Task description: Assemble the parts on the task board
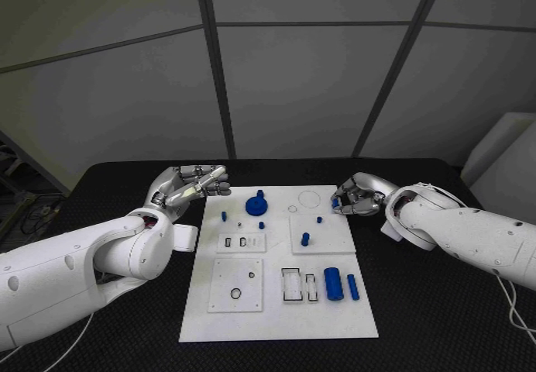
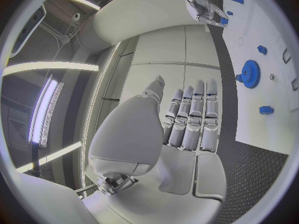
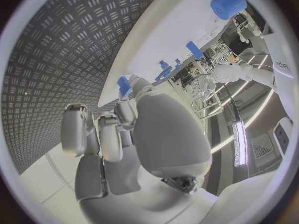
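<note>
**Head view: both hands at the far corners of the task board**

Head view shows the black counter [image 1: 447, 325] filling the lower half of the frame, with bare strips open to the left and right of the white task board [image 1: 280, 322] that lies in the middle. The board's far edge sits close to the counter's far edge at mid-frame; its near edge reaches the lower part of the frame.

Left hand [image 1: 192, 186] is raised just off the board's upper-left corner, fingers straight and laid side by side, holding nothing. In the left wrist view the same fingers [image 2: 192, 119] stand straight and together, with the board curving past beside them.

Right hand [image 1: 359, 195] hovers at the board's upper-right corner, fingers curled in. The right wrist view shows a small blue part [image 3: 124, 85] at the fingertips, pinched there.

On the board, a blue gear [image 1: 257, 205] stands near the upper middle. Near the lower right, a thick blue cylinder [image 1: 333, 282] lies just beside a thinner blue pin [image 1: 353, 287]. Small blue pegs [image 1: 222, 215] dot the upper area between the two hands.
</note>
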Controlling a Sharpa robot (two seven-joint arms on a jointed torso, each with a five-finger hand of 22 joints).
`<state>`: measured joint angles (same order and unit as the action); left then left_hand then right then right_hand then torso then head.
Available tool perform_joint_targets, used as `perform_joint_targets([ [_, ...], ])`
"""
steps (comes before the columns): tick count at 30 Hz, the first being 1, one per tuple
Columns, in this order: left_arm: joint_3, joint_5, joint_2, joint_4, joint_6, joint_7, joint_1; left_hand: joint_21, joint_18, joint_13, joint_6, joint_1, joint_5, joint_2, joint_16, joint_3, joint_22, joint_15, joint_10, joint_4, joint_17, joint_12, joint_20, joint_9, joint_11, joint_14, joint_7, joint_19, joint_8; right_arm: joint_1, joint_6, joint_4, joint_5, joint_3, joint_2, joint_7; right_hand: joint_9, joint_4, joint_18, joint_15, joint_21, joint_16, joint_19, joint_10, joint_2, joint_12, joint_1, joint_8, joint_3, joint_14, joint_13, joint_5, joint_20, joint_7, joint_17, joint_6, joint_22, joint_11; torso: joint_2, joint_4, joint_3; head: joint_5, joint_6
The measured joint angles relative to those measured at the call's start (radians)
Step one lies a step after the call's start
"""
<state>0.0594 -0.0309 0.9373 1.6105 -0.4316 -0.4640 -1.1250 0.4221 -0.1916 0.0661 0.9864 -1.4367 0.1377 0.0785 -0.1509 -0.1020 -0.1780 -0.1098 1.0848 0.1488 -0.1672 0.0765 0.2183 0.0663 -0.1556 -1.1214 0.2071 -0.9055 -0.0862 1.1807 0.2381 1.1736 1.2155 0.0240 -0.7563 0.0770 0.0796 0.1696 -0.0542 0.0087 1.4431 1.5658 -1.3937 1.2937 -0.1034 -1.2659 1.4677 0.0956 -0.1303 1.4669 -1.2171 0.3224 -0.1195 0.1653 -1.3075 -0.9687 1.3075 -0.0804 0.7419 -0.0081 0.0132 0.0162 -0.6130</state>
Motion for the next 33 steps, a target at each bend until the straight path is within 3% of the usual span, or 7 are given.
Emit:
perform_joint_targets([
  [6, 0.0, 0.0, 0.0, 0.0, 0.0, 0.001, 0.0, 0.0, 0.0, 0.0, 0.0, 0.0, 0.0, 0.0, 0.0, 0.0, 0.0, 0.0, 0.0, 0.0, 0.0, 0.0, 0.0, 0.0, 0.0, 0.0, 0.0, 0.0, 0.0, 0.0, 0.001, -0.005, 0.002, 0.0, 0.005, -0.007, 0.006, 0.0, 0.0, 0.0, 0.0, 0.0, -0.004, 0.009, 0.019, -0.004, -0.003, 0.023, -0.008, 0.0, -0.006, 0.0, 0.004, -0.012, 0.0, -0.039, 0.0, 0.009, 0.0, 0.0, -0.0001, 0.0, -0.001],
  [14, 0.0, 0.0, 0.001, 0.0, 0.0, 0.002, 0.0, 0.0, 0.0, 0.0, 0.0, 0.0, 0.0, 0.0, 0.0, 0.0, 0.0, 0.0, 0.0, 0.0, 0.0, 0.0, 0.0, 0.0, 0.0, 0.0, 0.0, 0.0, 0.0, 0.0, 0.006, -0.009, 0.005, 0.0, 0.007, -0.018, 0.008, -0.005, 0.0, -0.007, 0.0, 0.0, -0.009, 0.016, 0.025, -0.008, 0.003, 0.035, -0.019, 0.0, -0.011, -0.006, 0.009, -0.024, 0.0, -0.062, 0.0, 0.016, -0.001, 0.0001, 0.0, 0.0, -0.003],
  [24, 0.0, 0.0, 0.003, 0.0, 0.0, 0.003, 0.0, 0.0, 0.0, 0.0, 0.0, 0.0, 0.0, 0.0, 0.0, 0.0, 0.0, 0.0, 0.0, 0.0, 0.0, 0.0, 0.0, 0.0, 0.0, 0.0, 0.0, 0.0, 0.0, 0.0, 0.02, -0.004, 0.008, 0.0, 0.007, -0.026, 0.008, -0.014, 0.0, -0.014, 0.004, 0.0, -0.013, 0.02, 0.042, -0.008, 0.013, 0.04, -0.037, 0.0, -0.012, -0.013, 0.013, -0.025, 0.0, -0.068, 0.0, 0.02, -0.001, 0.0006, 0.0, -0.001, -0.004],
  [26, 0.0, 0.0, 0.004, 0.0, 0.0, 0.003, 0.0, 0.0, 0.0, 0.0, 0.0, 0.0, 0.0, 0.0, 0.0, 0.0, 0.0, 0.0, 0.0, 0.0, 0.0, 0.0, 0.0, 0.0, 0.0, 0.0, 0.0, 0.0, 0.0, 0.0, 0.027, 0.009, 0.008, 0.0, 0.004, -0.028, 0.008, -0.018, 0.0, -0.014, 0.004, 0.0, -0.016, 0.02, 0.046, -0.008, 0.017, 0.044, -0.047, 0.0, -0.012, -0.034, 0.016, -0.025, 0.0, -0.068, 0.0, 0.02, -0.001, 0.0006, 0.0, -0.002, -0.004],
  [33, 0.0, 0.0, 0.006, 0.002, 0.0, 0.004, 0.0, 0.0, 0.0, 0.0, 0.0, 0.0, 0.0, 0.0, 0.002, 0.0, 0.0, 0.0, 0.0, 0.0, 0.0, 0.0, 0.0, 0.0, 0.0, 0.0, 0.0, 0.0, 0.0, -0.001, 0.052, 0.106, 0.009, 0.0, -0.033, -0.041, 0.008, -0.02, 0.0, -0.014, 0.009, 0.0, -0.02, 0.02, 0.052, -0.008, 0.019, 0.046, -0.055, 0.0, -0.012, -0.038, 0.02, -0.024, 0.0, -0.068, 0.0, 0.02, -0.003, -0.0013, 0.0006, -0.001, -0.002],
])
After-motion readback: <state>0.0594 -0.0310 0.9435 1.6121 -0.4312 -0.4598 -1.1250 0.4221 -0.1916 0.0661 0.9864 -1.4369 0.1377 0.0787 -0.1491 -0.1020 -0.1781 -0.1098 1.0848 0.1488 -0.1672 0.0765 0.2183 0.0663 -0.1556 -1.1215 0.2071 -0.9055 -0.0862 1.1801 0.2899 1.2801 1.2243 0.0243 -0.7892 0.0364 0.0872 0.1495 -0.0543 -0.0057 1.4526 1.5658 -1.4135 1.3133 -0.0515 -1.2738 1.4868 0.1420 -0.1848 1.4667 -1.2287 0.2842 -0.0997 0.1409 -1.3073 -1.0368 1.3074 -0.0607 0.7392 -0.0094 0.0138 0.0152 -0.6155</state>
